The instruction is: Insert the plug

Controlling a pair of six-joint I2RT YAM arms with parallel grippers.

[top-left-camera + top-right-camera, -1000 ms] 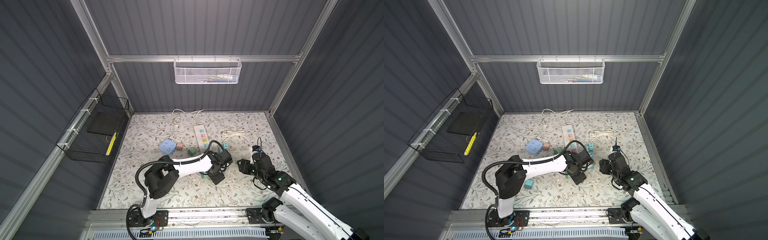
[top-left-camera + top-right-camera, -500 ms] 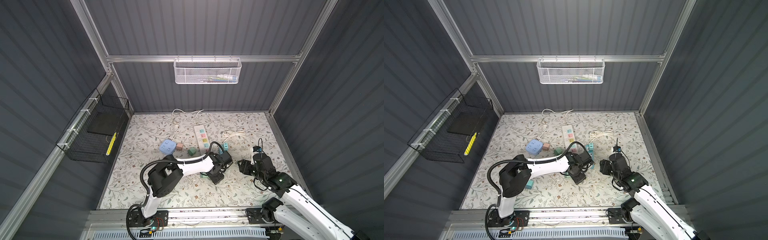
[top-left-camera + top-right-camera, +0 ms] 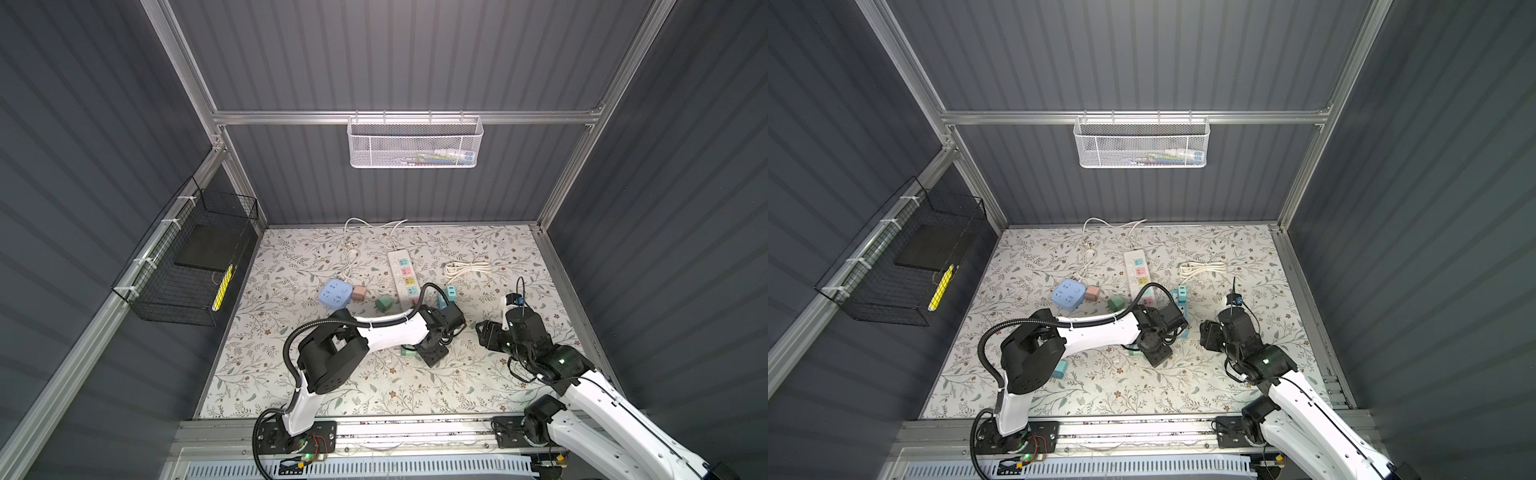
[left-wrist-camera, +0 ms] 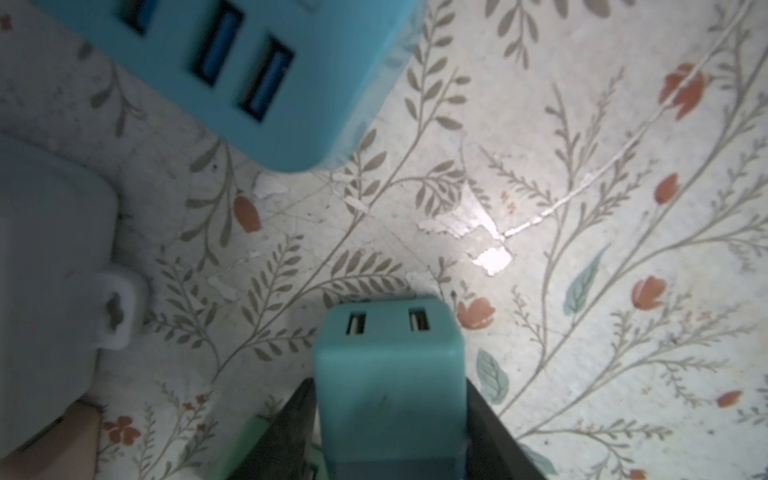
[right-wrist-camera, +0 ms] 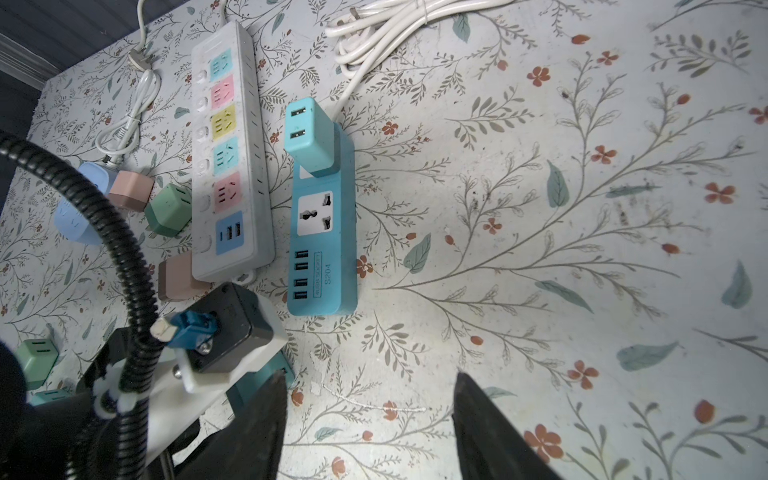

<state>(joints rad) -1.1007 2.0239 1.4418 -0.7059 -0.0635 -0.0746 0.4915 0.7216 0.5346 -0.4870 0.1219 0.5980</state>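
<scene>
A teal plug with two USB ports on its end sits between the dark fingers of my left gripper, which is shut on it from both sides. It is low over the mat, near the end of the blue power strip. The right wrist view shows that strip with one free universal socket, and another teal charger plugged in at its far end. My right gripper is open and empty to the right of the strip. In both top views the left gripper and right gripper stand close together.
A white power strip with coloured sockets lies beside the blue one. Pink and green cube plugs and a light-blue socket block lie to its left. A coiled white cable lies behind. Wire baskets hang on the back and left walls.
The left gripper's jaws have closed in on the teal plug, and the left arm's elbow has shifted a little. The right arm has barely moved.
</scene>
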